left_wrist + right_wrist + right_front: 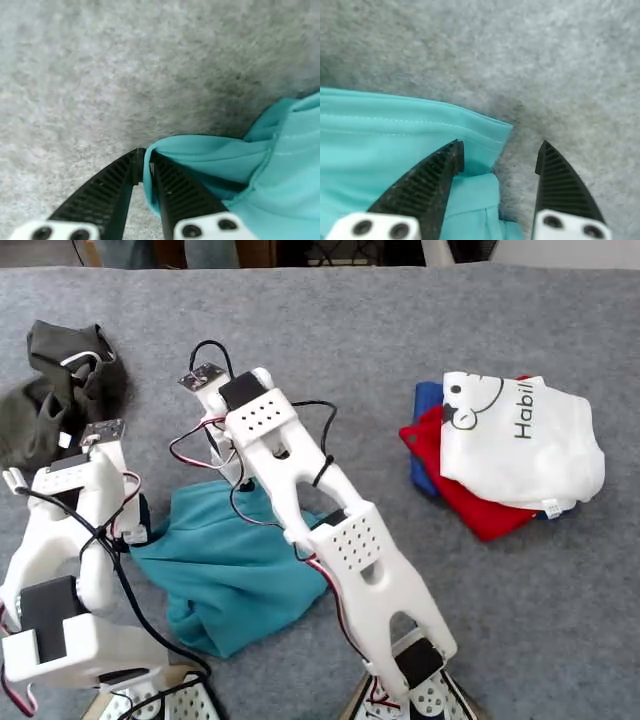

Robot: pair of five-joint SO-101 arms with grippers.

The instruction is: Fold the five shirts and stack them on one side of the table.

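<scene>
Two grippers are at the teal shirt (235,575), which lies crumpled on the table (400,330), near the arms. The left gripper (144,162) is closed on its edge, and the cloth spreads from it toward 4 o'clock. The right gripper (501,150) stands partly open over a hem corner and holds nothing. From the shirt, the folded stack (520,445) lies well apart at 2 o'clock, the dark shirt (60,390) at 10 o'clock

The table (330,330) has a soft grey cover, fuzzy like felt, with little darker specks in it. Past its far edge, at about 11 o'clock, stands a bit of brown wood (255,252). At about 1 o'clock there is a white piece (545,250) — too cut off to tell what it is.
</scene>
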